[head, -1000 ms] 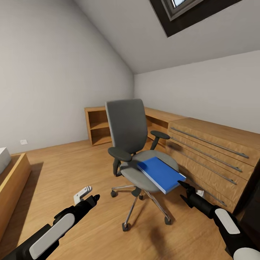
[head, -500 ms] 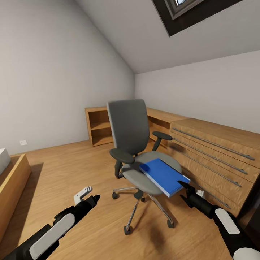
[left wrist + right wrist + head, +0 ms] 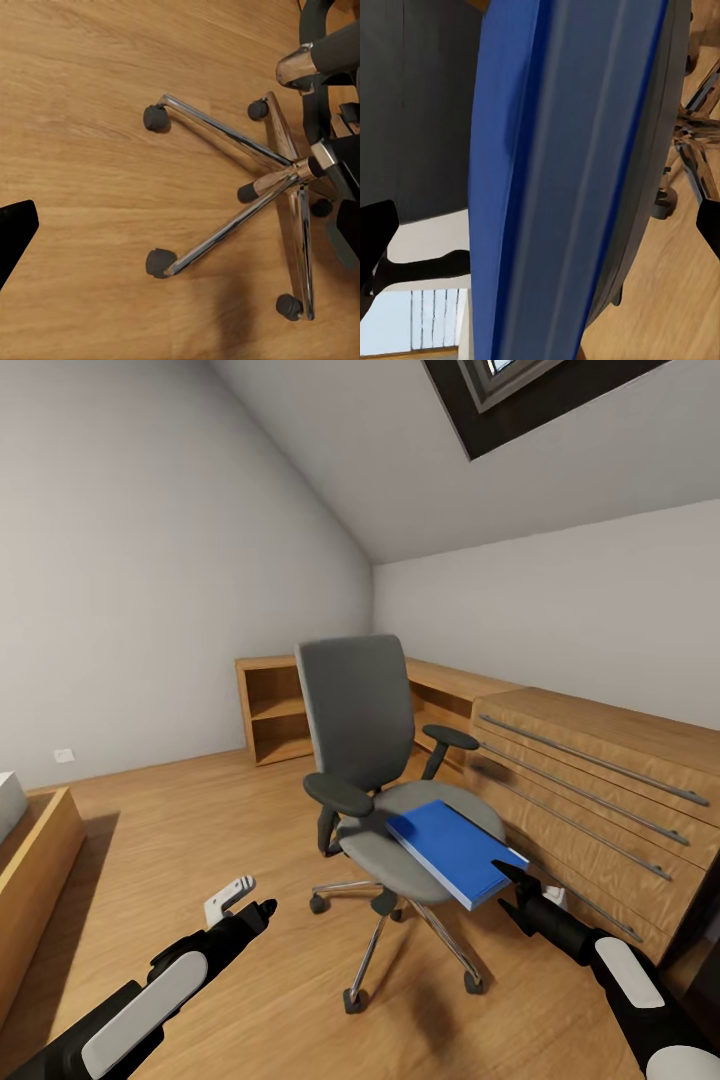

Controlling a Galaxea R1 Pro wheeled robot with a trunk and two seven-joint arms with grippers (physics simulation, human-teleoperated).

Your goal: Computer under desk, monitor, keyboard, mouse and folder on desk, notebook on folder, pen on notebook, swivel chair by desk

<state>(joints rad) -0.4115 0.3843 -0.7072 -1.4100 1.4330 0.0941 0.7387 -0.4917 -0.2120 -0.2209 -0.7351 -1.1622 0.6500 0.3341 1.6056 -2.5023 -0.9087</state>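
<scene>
**Right tool at the folder's corner, chair free to roll**

I have the right tool (image 3: 510,890) up against the near corner of the folder (image 3: 455,851), which lies flat on the seat of the swivel chair (image 3: 385,780) and overhangs the seat's front edge toward me. In the right wrist view the folder's blue edge (image 3: 570,180) runs between the two dark fingertips (image 3: 375,240), so the fingers look spread on either side of it, not yet pinching. From the head view alone I cannot tell whether they touch it.

My worry is the chair. It stands on castors on the wood floor (image 3: 200,830), and any push from my arm as I close could roll it or spin the seat, carrying the folder out of my grip. The folder is thick and slick-looking; held by one corner, it may droop, pivot or slide out and drop to the floor. The drawer chest (image 3: 590,800) is just beside my right arm, so a wide swing could clip it.

The left tool (image 3: 245,900) hangs over the floor well apart from the chair, fingers spread and holding nothing; its wrist view looks down on the chrome star base (image 3: 262,180).

As for containers, the open shelf unit (image 3: 272,708) against the far wall looks bare, and the chest's drawers are closed.
</scene>
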